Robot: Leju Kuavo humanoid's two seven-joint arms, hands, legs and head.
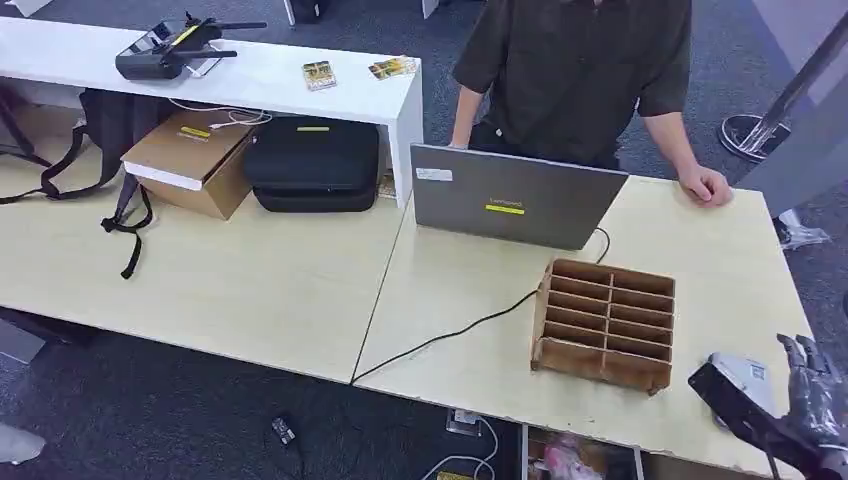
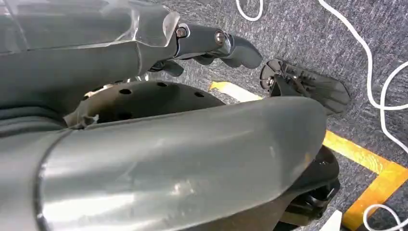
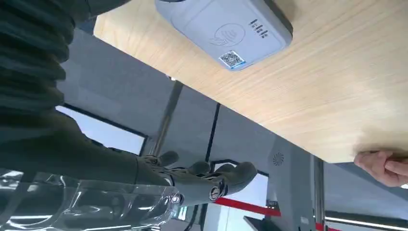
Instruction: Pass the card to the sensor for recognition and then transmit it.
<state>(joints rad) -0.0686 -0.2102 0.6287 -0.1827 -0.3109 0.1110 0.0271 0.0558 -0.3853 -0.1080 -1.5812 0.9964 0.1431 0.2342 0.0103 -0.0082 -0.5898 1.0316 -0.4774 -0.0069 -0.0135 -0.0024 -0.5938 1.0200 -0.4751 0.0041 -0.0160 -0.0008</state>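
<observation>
The sensor, a flat light-grey card reader with a QR sticker, lies near the table's front right corner. In the right wrist view the sensor is seen close up on the pale wood. My right hand hovers just to the right of it, at the table's edge; its dark fingers are spread and hold nothing. A wooden slotted card rack stands left of the sensor, and its slots look empty from here. My left hand hangs over the carpet floor, fingers loosely extended and holding nothing.
A grey laptop stands open behind the rack, with a black cable running to the front edge. A person in a dark shirt stands behind it, one hand resting on the table. A white shelf, box and black case sit at the back left.
</observation>
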